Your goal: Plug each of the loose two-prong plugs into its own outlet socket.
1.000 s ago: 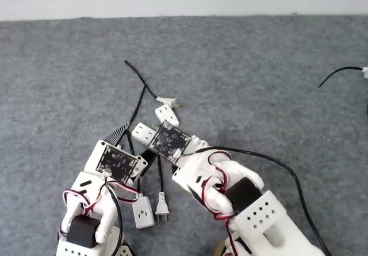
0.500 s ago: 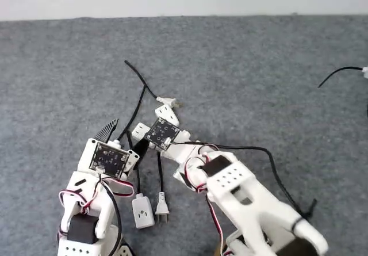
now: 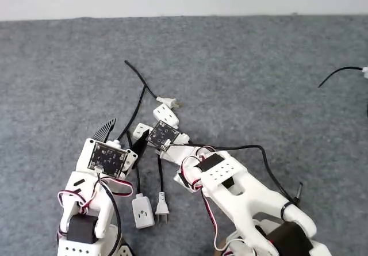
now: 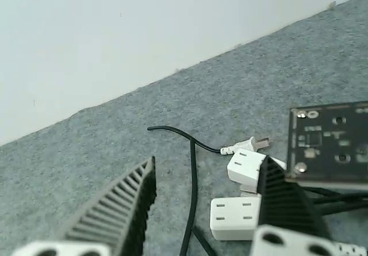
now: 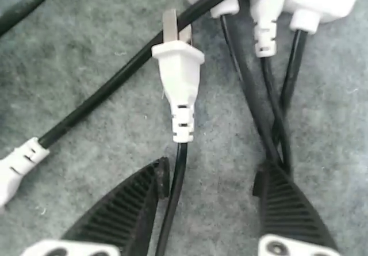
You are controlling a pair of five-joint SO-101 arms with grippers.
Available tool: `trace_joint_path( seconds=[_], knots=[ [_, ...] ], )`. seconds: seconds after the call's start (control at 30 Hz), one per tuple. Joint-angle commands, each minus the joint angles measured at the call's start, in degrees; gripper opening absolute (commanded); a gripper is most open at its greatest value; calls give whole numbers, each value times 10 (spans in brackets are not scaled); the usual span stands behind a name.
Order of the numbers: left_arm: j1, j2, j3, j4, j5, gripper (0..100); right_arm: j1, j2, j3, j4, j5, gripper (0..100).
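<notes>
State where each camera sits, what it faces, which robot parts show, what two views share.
High view: fixed above, looking down on carpet; left arm, right arm.
Left wrist view: looks across carpet to wall, past left gripper.
Right wrist view: looks down past right gripper onto a two-prong plug.
Shared: high and left wrist views show the far plug.

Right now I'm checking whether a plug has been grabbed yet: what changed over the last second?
The right end effector dropped toward the carpet and opened. The left end effector shifted a little to the left. Both are open and hold nothing. The plugs, sockets and cords stayed put.
</notes>
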Motion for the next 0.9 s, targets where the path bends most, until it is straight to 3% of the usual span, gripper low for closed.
trace_joint_path(
  seconds=[0.0, 0.47, 0.67, 0.87],
  knots=[
    [-2, -11, -10, -20, -2, 280, 2, 0, -36, -13, 2, 262],
    [-3, -11, -10, -21, -2, 280, -35, 7, -70, -17, -17, 263],
    [-28, -11, -11, -31, 0, 280, -34, 7, -70, -22, -17, 263],
    [-84, -11, -17, -46, 55, 280, -32, 12, -72, -47, -22, 263]
  ],
)
